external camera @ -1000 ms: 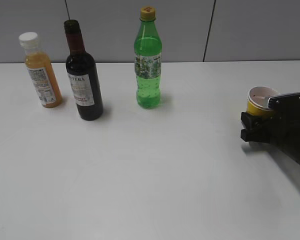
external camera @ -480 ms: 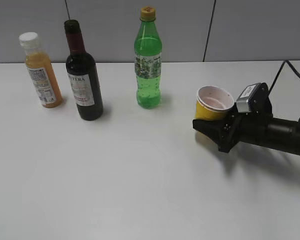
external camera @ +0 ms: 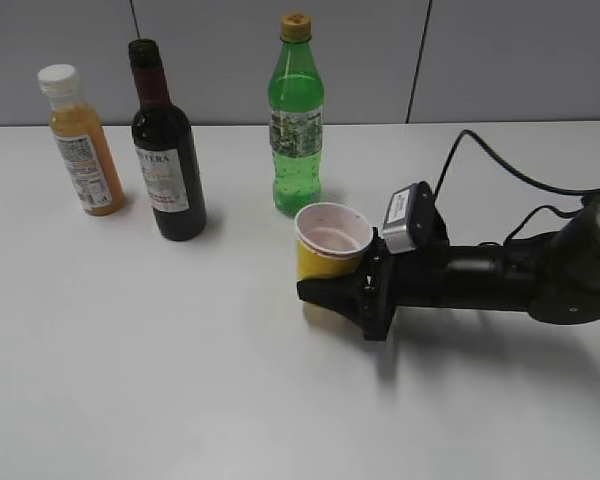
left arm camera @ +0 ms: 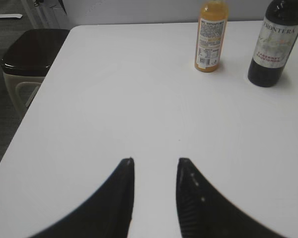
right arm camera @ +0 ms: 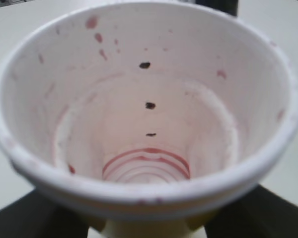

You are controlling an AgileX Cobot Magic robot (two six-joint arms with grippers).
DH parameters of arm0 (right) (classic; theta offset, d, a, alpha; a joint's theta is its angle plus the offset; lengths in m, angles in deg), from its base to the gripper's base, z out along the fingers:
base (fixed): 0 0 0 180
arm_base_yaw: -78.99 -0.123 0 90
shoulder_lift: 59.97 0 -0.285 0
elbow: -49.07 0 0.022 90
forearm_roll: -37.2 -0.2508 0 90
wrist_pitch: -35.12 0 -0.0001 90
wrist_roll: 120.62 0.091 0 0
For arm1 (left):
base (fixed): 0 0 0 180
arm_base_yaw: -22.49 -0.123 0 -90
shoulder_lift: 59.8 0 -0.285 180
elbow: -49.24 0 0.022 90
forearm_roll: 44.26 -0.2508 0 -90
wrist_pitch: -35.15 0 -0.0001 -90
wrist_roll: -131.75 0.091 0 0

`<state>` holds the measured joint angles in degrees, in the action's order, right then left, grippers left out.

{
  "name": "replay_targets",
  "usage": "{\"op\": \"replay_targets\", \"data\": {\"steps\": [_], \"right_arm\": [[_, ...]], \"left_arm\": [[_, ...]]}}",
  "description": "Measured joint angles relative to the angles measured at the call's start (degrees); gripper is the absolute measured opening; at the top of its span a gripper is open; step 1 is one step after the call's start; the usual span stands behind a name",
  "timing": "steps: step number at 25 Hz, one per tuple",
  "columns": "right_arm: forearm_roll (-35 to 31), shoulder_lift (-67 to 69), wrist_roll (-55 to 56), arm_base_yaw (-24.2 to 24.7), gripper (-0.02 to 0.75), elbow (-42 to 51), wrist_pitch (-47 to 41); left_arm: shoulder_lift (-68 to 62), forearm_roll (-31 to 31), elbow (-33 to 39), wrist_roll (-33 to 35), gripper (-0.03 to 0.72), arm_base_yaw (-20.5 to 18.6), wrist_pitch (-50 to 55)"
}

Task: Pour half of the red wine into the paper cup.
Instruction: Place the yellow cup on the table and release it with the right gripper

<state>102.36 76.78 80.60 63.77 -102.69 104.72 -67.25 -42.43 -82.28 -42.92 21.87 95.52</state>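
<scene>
Exterior view showed the right tool [external camera: 332,292] clamped around the yellow base of the paper cup [external camera: 332,243], which stood upright near the middle of the white counter [external camera: 180,360], in front of and just right of the green soda bottle [external camera: 297,115]. The right arm [external camera: 500,280] stretched in low and nearly level from the right edge, a cable looping above it. Right wrist view looked straight down into the cup [right arm camera: 144,114], its whitish inside flecked with pink stains and a few dark specks. Left wrist view showed the left tool [left arm camera: 155,171] holding nothing, its two dark tips a narrow gap apart above bare counter. The red wine [external camera: 165,145] stood upright well left of the cup, beside the orange juice bottle [external camera: 80,140]; its label read "FRONTERA" [left arm camera: 277,42].
</scene>
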Motion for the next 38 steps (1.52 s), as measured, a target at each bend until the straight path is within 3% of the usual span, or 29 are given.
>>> {"op": "replay_targets", "data": {"steps": [10,19,28,38], "right_arm": [[0.7,4.9,0.1,-4.7,0.426,-4.6,0.0],[1.2,5.3,-1.2,-4.9,0.429,-5.6,0.0],[4.0,5.3,-4.9,-5.0,0.549,-5.8,-4.1],[4.1,5.3,-5.1,-5.0,0.532,-5.9,-0.5]], "left_arm": [[0.0,0.0,0.0,0.0,0.231,0.0,0.0],[0.0,0.0,0.0,0.0,0.230,0.0,0.0],[0.0,0.0,0.0,0.0,0.230,0.0,0.0],[0.0,0.0,0.0,0.0,0.230,0.0,0.0]]}}
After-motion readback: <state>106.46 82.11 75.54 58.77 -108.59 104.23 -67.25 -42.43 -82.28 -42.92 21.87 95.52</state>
